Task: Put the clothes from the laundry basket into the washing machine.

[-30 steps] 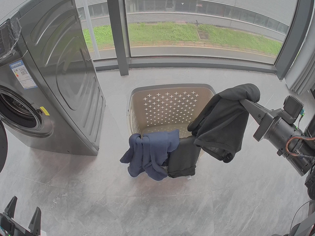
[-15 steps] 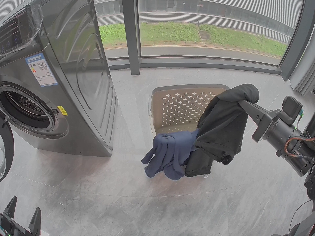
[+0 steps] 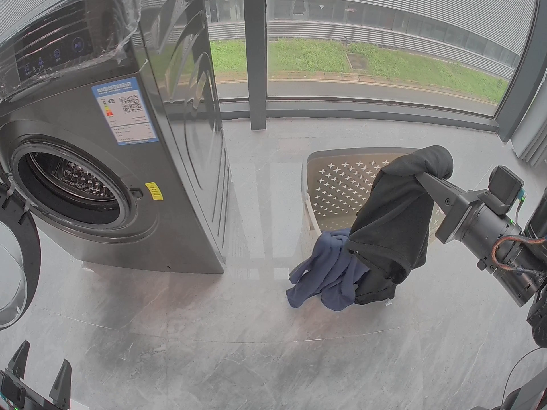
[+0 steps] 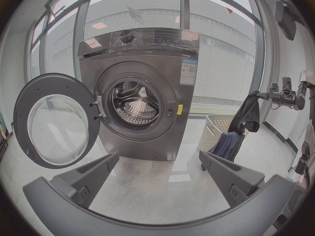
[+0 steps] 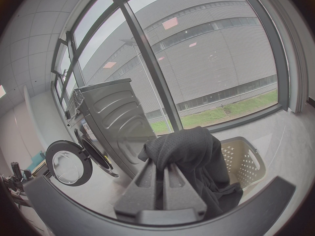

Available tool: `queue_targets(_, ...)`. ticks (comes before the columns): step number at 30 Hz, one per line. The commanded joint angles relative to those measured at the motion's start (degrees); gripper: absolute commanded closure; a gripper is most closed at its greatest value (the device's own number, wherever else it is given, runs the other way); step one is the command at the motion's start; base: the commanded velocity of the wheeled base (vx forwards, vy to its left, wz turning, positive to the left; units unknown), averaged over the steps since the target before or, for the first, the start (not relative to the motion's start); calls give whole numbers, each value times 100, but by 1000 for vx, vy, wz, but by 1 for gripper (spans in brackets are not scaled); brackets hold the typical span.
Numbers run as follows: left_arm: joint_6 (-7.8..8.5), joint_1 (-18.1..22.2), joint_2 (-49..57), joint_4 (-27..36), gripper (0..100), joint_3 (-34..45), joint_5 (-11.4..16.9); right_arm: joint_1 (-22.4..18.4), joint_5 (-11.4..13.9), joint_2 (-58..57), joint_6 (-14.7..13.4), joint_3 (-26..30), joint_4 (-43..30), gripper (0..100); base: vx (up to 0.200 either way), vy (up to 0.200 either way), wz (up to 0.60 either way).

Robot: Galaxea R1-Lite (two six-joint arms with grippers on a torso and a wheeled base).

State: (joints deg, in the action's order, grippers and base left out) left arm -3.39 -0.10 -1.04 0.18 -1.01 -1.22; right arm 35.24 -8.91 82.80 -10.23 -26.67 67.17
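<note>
My right gripper (image 3: pixel 424 179) (image 5: pixel 161 167) is shut on a black garment (image 3: pixel 399 217) (image 5: pixel 187 151) that hangs above the beige laundry basket (image 3: pixel 336 186) (image 5: pixel 244 163). A blue garment (image 3: pixel 325 271) (image 4: pixel 226 145) and another dark piece (image 3: pixel 376 291) drape over the basket's near rim. The grey washing machine (image 3: pixel 114 143) (image 4: pixel 141 92) stands at the left, its round door (image 4: pixel 55 120) swung open and the drum (image 3: pixel 74 186) (image 4: pixel 136 104) showing. My left gripper (image 3: pixel 40 365) (image 4: pixel 157 166) is low at the near left, open and holding nothing.
A large window (image 3: pixel 370 35) with a dark post (image 3: pixel 255 52) runs along the far side. Bare grey floor (image 3: pixel 228 343) lies between me, the washing machine and the basket. The open door's edge (image 3: pixel 20 269) juts out at the left.
The head view has swung left, so the washing machine and basket sit further right in the picture. The right gripper still holds the black garment; the left gripper has moved at the same height.
</note>
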Motion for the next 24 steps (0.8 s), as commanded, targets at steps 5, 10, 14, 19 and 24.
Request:
queue_targets(5,5,1,42,-1,0,84,-1,88,3,79,-6,-13,68,100,0,200,0)
queue_targets(10,-4,1,42,-1,0,84,-1,88,30,70,-6,-22,68,100,0,200,0)
queue_targets(14,5,1,42,-1,0,84,-1,97,47,79,-6,-22,77,100,0,200,0)
queue_targets(19,-4,1,42,-1,0,84,-1,106,56,52,-6,-13,77,100,0,40,0)
queue_targets(24,5,1,42,-1,0,84,-1,106,65,61,-6,-31,68,100,-120,0,0)
